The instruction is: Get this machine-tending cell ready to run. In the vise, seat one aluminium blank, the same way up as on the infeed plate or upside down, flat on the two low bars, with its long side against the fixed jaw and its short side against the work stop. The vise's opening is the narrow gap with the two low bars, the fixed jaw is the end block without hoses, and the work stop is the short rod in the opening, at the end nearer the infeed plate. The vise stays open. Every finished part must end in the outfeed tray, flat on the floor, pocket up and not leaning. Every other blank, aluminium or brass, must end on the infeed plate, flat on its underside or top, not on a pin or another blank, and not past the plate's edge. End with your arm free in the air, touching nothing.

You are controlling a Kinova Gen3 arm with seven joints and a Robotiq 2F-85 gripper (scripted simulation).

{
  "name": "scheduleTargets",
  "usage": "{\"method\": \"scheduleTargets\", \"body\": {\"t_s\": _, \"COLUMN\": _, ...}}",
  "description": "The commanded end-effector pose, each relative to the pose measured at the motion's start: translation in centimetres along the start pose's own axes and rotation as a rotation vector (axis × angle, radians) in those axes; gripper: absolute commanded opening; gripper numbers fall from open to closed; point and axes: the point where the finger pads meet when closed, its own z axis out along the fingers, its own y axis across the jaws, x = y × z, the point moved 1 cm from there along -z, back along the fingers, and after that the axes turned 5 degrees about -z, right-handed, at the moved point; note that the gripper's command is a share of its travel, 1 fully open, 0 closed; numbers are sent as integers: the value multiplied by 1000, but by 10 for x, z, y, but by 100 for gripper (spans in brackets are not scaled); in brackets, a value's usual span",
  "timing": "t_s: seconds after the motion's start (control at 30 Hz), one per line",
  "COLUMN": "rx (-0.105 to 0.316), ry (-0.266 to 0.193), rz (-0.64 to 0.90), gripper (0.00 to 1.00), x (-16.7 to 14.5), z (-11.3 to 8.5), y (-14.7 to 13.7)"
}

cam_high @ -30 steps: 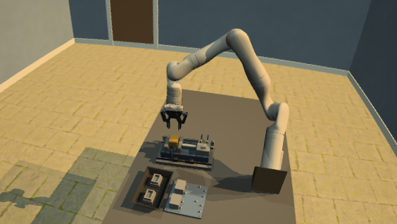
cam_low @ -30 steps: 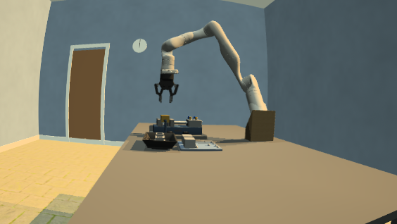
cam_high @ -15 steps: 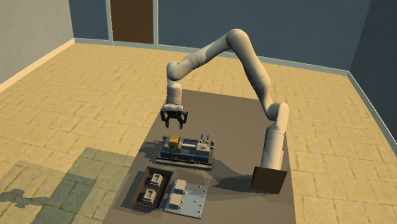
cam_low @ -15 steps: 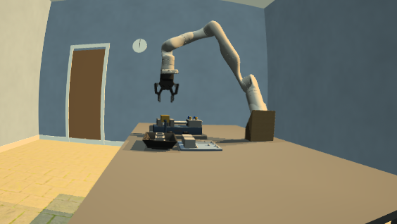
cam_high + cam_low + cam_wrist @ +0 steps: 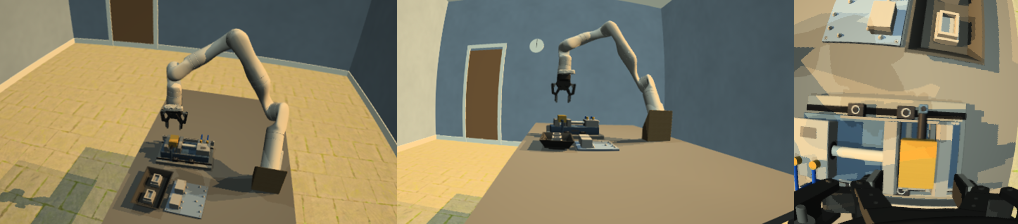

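Gripper (image 5: 174,122) hangs above the vise (image 5: 186,151), fingers spread, holding nothing. A brass blank (image 5: 917,163) lies in the vise opening. Two finished parts (image 5: 155,179) rest in the outfeed tray (image 5: 139,187); two aluminium blanks (image 5: 180,186) sit on the infeed plate (image 5: 195,201).

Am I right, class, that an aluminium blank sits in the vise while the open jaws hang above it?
Not quite: the blank in the vise is brass, yellow in the wrist view. The gripper does hang above it, jaws open.
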Motion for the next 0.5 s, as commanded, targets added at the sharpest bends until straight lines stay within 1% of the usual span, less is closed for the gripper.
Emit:
{"method": "scheduleTargets", "body": {"t_s": 0.0, "rx": -1, "ry": 0, "rz": 0, "gripper": 67, "x": 0, "z": 1, "y": 0}}
{"method": "scheduleTargets", "body": {"t_s": 0.47, "rx": -1, "ry": 0, "rz": 0, "gripper": 67, "x": 0, "z": 17, "y": 0}}
